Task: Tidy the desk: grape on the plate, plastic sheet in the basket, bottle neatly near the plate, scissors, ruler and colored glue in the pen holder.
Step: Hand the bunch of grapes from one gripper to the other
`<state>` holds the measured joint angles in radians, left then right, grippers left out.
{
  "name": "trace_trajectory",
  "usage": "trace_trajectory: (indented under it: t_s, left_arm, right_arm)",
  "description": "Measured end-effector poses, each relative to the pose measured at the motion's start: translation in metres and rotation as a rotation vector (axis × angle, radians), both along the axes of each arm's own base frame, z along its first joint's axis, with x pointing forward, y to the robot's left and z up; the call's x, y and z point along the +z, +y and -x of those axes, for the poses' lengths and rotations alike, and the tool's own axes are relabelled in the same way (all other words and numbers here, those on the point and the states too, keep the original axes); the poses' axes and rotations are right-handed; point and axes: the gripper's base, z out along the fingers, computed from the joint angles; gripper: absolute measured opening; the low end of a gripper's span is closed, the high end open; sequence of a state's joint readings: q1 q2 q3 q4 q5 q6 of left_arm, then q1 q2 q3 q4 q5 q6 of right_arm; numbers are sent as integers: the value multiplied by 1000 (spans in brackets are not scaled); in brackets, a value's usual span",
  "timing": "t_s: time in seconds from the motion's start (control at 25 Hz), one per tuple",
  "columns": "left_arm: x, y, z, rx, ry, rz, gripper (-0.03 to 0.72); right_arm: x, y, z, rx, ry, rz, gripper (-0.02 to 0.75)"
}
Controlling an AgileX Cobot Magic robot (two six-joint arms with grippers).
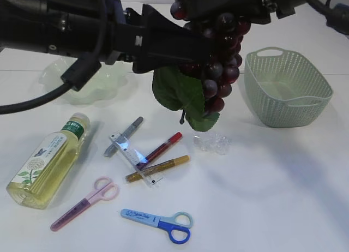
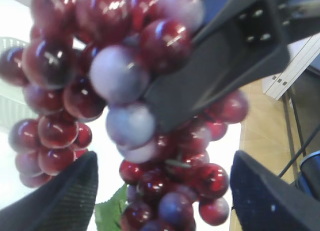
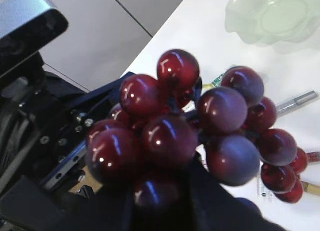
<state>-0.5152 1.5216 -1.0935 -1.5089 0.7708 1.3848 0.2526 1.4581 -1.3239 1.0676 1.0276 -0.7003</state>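
Clamping grape bunch — right end effector; left seemingly wide open.

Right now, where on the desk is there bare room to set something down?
Bare tabletop lies right of the blue scissors, below the basket. The plate is empty too. It is crowded around the ruler, glue pens and bottle.

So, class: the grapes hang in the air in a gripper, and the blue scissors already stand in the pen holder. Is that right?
Not quite. The grapes do hang in the air, gripped by the right gripper, but the blue scissors lie flat on the table, as the exterior view shows.
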Motion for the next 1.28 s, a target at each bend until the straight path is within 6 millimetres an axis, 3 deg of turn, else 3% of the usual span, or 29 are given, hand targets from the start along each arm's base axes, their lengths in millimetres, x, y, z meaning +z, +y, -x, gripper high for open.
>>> trace_trajectory:
  t_s: [0.76,1.28]
  left_arm:
    - [-15,-17,-25,-1,85,49,594]
    - [-12,-38,-16,-35,133,116,594]
  right_arm:
    - [4,1,-2,-5,-46,-37,171]
    - [5,2,-4,-17,-52,-51,170]
